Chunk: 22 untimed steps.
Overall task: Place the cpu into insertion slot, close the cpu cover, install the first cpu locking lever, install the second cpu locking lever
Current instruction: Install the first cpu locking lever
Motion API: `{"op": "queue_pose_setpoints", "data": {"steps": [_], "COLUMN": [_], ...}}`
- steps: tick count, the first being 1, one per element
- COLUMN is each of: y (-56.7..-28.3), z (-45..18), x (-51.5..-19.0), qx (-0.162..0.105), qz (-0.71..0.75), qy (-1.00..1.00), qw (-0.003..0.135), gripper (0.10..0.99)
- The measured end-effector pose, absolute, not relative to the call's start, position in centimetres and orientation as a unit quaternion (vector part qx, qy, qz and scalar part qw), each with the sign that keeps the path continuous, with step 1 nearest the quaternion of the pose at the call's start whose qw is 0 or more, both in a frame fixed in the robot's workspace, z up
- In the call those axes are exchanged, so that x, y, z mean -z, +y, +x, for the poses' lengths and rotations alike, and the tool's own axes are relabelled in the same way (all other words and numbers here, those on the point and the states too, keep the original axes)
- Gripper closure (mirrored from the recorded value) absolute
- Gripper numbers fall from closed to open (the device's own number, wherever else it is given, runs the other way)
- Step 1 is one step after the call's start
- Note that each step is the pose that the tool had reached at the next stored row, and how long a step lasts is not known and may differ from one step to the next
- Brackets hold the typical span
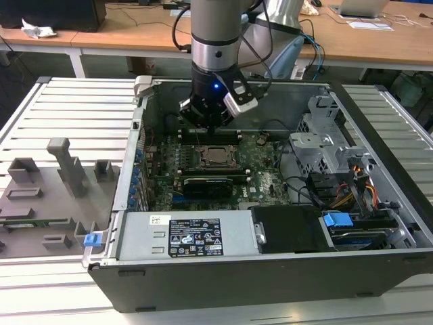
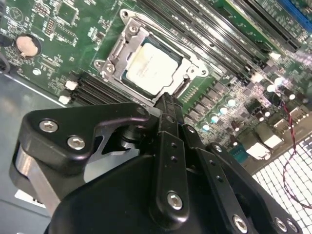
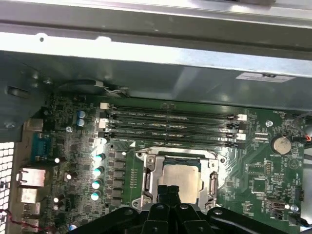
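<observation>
One gripper (image 2: 165, 100) hangs low inside the open computer case, its two black fingers pressed together with nothing between them. Both wrist views show the tips poised just above the near edge of the cpu (image 2: 152, 66) without touching it.

Laying a clock face over the exterior view, the cpu (image 1: 216, 156) lies at about six o'clock from the gripper (image 1: 206, 125), close by, so I judge any reach to it is short and mostly downward. The chip is square, so it has no long axis to line up with. It already lies flat in the insertion slot (image 2: 181, 87), silver top up.

Around it, the cpu cover (image 2: 122, 46) appears folded down, its window framing the chip. Whether either locking lever is latched I cannot tell.

Farther out, at twelve o'clock from the chip in the exterior view, run the long memory slots (image 3: 170, 124), parallel to the chip's far edge. Beyond them the green motherboard (image 3: 263, 170) ends at the grey case wall (image 3: 146, 73).
</observation>
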<state>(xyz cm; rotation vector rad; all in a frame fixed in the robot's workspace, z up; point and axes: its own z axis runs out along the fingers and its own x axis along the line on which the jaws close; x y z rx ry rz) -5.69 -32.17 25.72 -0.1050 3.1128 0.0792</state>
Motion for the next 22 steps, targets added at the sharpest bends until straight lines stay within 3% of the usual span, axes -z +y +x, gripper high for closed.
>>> {"op": "queue_pose_setpoints", "data": {"steps": [22], "y": [-32.2], "z": [-8.1], "x": [-26.3], "qx": [-0.026], "qz": [-0.033], "qy": [0.999], "qw": [0.013], "gripper": [0.98]}}
